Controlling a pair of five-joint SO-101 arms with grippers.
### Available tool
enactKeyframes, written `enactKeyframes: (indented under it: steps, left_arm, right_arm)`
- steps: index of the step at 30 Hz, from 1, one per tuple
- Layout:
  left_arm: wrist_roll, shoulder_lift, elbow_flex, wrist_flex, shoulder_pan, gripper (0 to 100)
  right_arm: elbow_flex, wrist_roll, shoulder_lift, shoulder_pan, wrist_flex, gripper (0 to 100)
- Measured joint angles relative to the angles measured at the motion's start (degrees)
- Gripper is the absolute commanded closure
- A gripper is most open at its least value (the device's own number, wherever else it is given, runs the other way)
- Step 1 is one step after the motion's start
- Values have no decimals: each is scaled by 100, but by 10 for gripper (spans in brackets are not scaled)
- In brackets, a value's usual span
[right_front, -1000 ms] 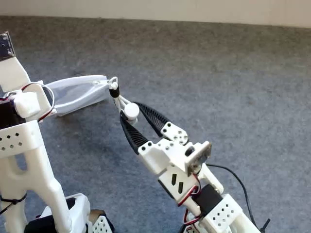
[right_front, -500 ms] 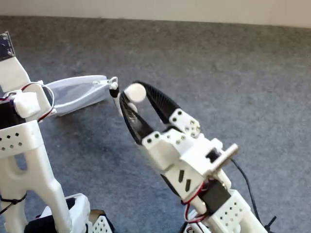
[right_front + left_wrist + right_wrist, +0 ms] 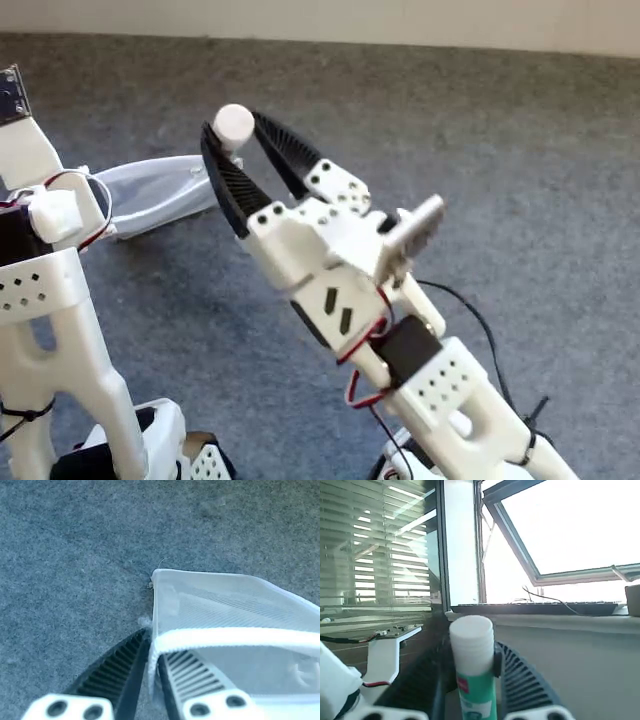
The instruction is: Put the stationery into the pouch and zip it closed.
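The glue stick (image 3: 472, 675), with a white cap and a green label, stands clamped between the two black ribbed fingers (image 3: 525, 685) of the right gripper (image 3: 232, 130). Its cap pokes out just past the fingertips. In the right wrist view the stick points away from the palm toward a bright window (image 3: 570, 530) and slatted blinds (image 3: 375, 545), so this gripper is tilted up off the table.

The pouch (image 3: 150, 190), of pale see-through mesh, is held up above the grey felt-like table (image 3: 500, 150), beyond and to the side of the right gripper's tips. In the high view those tips overlap its near end, but they do not touch it.

The far end of the pouch is at the left gripper (image 3: 153, 652), which is closed on it. A thin fold of mesh sits pinched between that gripper's fingers (image 3: 117, 667), and the pouch's white-banded rim (image 3: 235, 637) runs straight out from the pinch. The rest of the mesh spreads ahead of the fingertips, hanging above the table. The left arm's white body (image 3: 50, 280) stands over that end.
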Motion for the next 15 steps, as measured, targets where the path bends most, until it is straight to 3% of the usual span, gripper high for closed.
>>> enactKeyframes:
  steps: [8, 15]
  left_arm:
    - [0, 0, 0, 0, 0, 989]
    - [0, 0, 0, 0, 0, 989]
  right_arm:
    - [-527, -1240, 747, 0, 0, 995]
    - [-554, -1433, 1521, 264, -237, 995]
